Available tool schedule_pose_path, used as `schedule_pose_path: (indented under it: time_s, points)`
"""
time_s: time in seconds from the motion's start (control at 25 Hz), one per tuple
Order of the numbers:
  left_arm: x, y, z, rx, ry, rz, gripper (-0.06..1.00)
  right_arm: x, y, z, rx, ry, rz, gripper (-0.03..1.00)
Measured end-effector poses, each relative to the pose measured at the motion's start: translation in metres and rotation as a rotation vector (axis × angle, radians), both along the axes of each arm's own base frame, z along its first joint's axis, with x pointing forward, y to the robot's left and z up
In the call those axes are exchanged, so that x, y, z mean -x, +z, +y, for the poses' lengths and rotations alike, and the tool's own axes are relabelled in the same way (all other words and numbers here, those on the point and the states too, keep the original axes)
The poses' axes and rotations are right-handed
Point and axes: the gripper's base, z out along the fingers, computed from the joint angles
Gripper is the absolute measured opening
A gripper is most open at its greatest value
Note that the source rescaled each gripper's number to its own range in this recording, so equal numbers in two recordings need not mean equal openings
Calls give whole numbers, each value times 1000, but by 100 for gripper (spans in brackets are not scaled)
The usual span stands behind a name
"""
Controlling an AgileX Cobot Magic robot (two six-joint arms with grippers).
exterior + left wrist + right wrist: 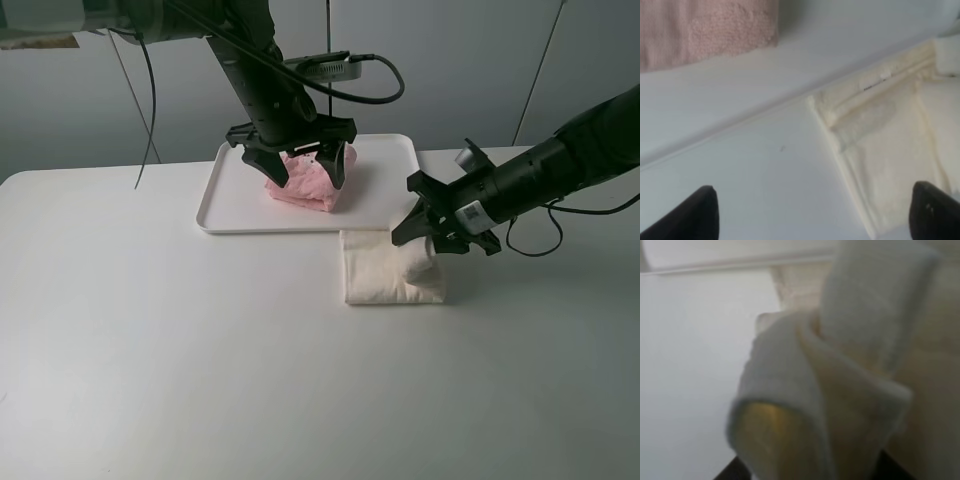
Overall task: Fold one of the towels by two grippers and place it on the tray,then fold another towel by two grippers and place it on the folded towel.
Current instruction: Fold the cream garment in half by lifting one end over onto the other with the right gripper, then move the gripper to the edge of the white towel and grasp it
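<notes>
Cream towel (385, 272) lies folded on the table (150, 350) just beside the tray (238, 195), its right edge humped up at the right gripper (430, 236) - I can't tell whether those jaws hold it, and a snagged edge would drag the fold open. Left gripper (306, 176) hangs wide open and empty over the bare table in front of the tray; its wrist view shows the fold's flat left side, while the right one shows only blurred, bunched cloth.

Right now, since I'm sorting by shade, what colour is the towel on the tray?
The towel is pale pink, on the white tray; clearest in exterior high view.
</notes>
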Motion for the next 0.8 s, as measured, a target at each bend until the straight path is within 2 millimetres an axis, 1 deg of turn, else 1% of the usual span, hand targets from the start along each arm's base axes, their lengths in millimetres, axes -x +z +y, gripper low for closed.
schedule_pose_path:
  time_s: [0.24,0.32,0.44,0.52,0.64,0.8]
  points:
    - [-1,0,0,0,-13,-13,99,-3,13,11,-188,-27,-24,42]
    - [-1,0,0,-1,-21,-15,99,-3,17,14,-231,-22,-35,48]
    - [-1,0,1,-12,-25,-22,99,-2,18,17,-251,1,-43,63]
    - [-2,0,2,-26,-28,-31,99,-2,18,16,-247,2,-48,68]
    - [-3,-1,4,-54,-34,-45,99,-4,16,6,-220,-15,-49,69]
    - [-3,-1,6,-72,-39,-50,99,-9,11,-21,-152,-73,-39,69]
